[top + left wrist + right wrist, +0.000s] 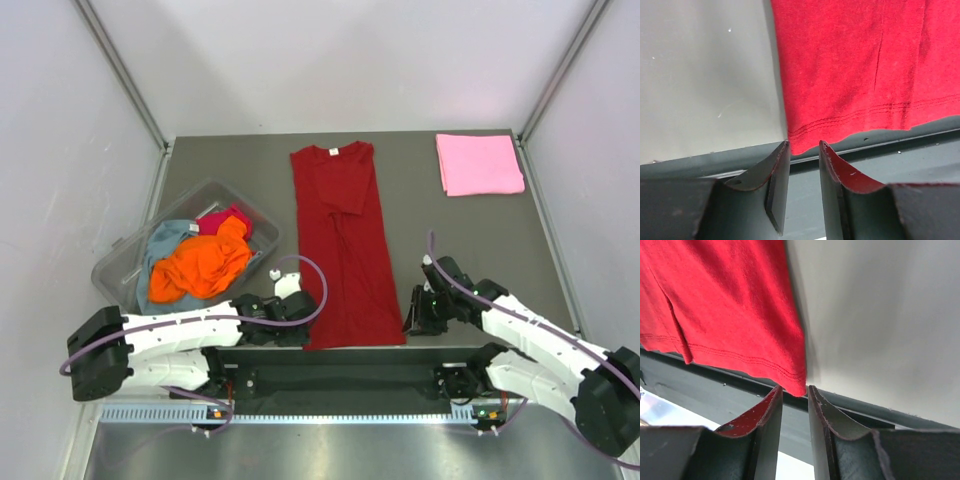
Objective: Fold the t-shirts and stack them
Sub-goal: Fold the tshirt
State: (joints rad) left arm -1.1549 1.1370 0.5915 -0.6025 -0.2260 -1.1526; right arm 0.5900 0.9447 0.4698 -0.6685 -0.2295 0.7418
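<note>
Closing in on the near hem: both arms sit low at the near edge of the table [470, 240], one at each corner of the dark red t-shirt [340, 250]. The left gripper [804, 149] has its fingers parted by only a narrow slot, with the hem's left corner right at the tips but not visibly between them. The right gripper [795, 390] shows the same slim gap, and the right corner dips toward its mouth. Neither has a confirmed hold on cloth.

The shirt lies mid-table as a long narrow strip, sides folded inward. Its long axis runs near to far, with the neck label [333, 152] at the far end and the hem right on the near table edge. A folded light pink t-shirt [480, 165] waits at the far right corner, well apart. The clear plastic tub [120, 265] on the left holds an orange t-shirt [200, 268] bundled with grey-blue and magenta ones.

Now the danger. With slots this slim and the corners only at the tips, either pinch could close on air or catch just the top layer. In that case the lower layers would stay flat while the top peels away. If one side catches and the other misses, I'd expect the strip to skew as the hem is carried toward the collar. The hem also sits on the very edge, so a nudge could push it off over the rail.
</note>
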